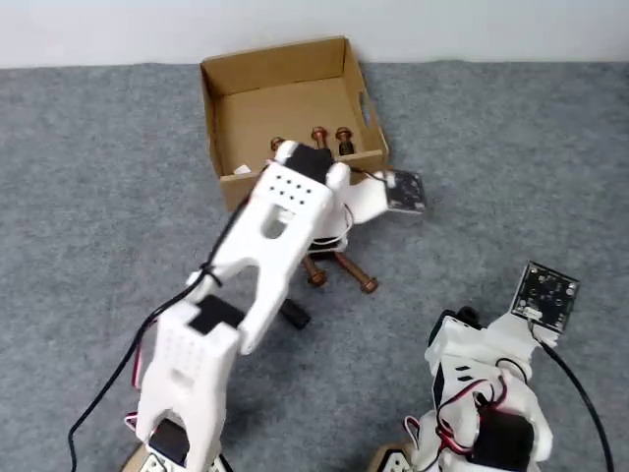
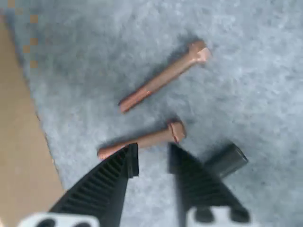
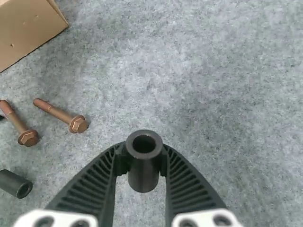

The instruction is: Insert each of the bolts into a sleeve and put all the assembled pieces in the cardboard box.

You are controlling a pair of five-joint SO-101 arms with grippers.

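Note:
Two copper bolts [image 2: 163,78] [image 2: 142,139] lie side by side on the grey carpet, just in front of the cardboard box [image 1: 221,108]. My left gripper [image 2: 151,161] hangs open right over the nearer bolt, with nothing between its fingers. A loose black sleeve [image 2: 227,160] lies beside that bolt. My right gripper [image 3: 143,158] is shut on another black sleeve [image 3: 142,177], held with its bore facing the camera, off to the right of the bolts [image 3: 61,116] [image 3: 19,125]. Three bolt-and-sleeve pieces [image 1: 318,136] stand inside the box along its front wall.
The left arm [image 1: 265,246] stretches from the front left up to the box's front wall and covers part of the bolts [image 1: 359,275]. The right arm [image 1: 491,383] stays low at the front right. Bare carpet lies right of the box and between the arms.

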